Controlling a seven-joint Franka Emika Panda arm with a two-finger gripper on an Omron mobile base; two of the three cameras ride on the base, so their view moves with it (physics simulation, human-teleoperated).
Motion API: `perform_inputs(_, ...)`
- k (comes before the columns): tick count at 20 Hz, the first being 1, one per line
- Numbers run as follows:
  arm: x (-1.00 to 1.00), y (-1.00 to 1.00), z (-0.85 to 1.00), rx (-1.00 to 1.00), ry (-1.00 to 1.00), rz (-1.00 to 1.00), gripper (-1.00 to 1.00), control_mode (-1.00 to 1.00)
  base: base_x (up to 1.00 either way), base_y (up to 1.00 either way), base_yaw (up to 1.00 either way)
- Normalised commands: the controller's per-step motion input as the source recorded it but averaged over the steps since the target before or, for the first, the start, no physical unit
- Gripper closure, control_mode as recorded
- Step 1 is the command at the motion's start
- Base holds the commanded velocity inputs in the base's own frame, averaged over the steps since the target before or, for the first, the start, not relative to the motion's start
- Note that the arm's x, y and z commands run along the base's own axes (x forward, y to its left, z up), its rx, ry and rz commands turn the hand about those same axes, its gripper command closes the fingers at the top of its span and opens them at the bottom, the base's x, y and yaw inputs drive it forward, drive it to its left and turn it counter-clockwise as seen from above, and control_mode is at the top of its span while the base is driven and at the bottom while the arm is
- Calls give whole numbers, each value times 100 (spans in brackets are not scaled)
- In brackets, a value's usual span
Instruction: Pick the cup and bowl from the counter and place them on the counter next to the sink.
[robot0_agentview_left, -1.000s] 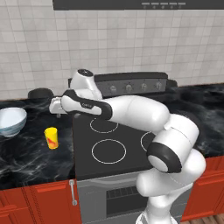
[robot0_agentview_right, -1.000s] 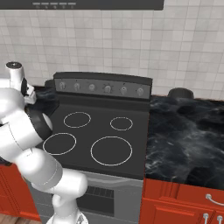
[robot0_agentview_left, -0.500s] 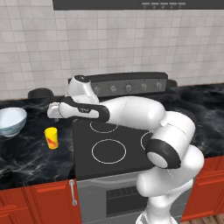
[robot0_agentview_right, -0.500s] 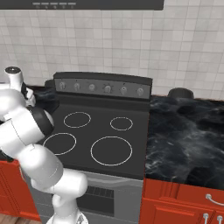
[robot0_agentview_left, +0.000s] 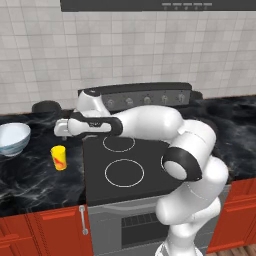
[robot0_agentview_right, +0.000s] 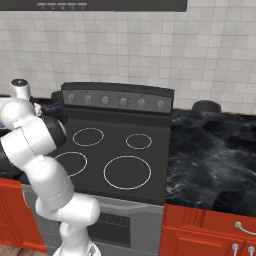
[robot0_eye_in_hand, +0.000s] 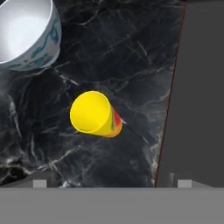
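Note:
The yellow cup (robot0_agentview_left: 59, 157) stands upright on the black marble counter (robot0_agentview_left: 30, 182), left of the stovetop. In the hand view the cup (robot0_eye_in_hand: 94, 114) lies below and ahead of my gripper (robot0_eye_in_hand: 112, 183), whose fingertips (robot0_eye_in_hand: 40, 183) stand wide apart with nothing between them. My gripper (robot0_agentview_left: 60, 128) hovers open above the cup, slightly behind it. The white-lined bowl (robot0_agentview_left: 12, 139) with blue-grey bands rests further left on the counter; the same bowl (robot0_eye_in_hand: 26, 35) fills the hand view's top left corner. The sink is out of view.
The matte black stovetop (robot0_agentview_left: 125, 160) with white rings borders the cup's right side, its edge (robot0_eye_in_hand: 175, 87) close by. A dark pot (robot0_agentview_left: 45, 106) sits at the back left, another (robot0_agentview_right: 206, 106) right of the stove. Red cabinet fronts (robot0_agentview_left: 45, 230) run below.
The hand has drifted a little left and down, coming lower over the counter towards the cup. The jaws stay wide. Cup and bowl have not moved.

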Motion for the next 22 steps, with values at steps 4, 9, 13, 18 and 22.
perform_inputs(4,32,7,-16,-1,3,0,-100,-100,0,0,0)
perform_inputs(9,29,21,-8,-6,2,0,-100,-100,0,0,0)
perform_inputs(13,7,28,-1,-5,0,0,-100,-100,0,0,0)
perform_inputs(18,5,25,-6,-2,0,0,-100,-100,0,0,0)
perform_inputs(22,4,18,-20,0,2,0,-100,-100,0,0,0)
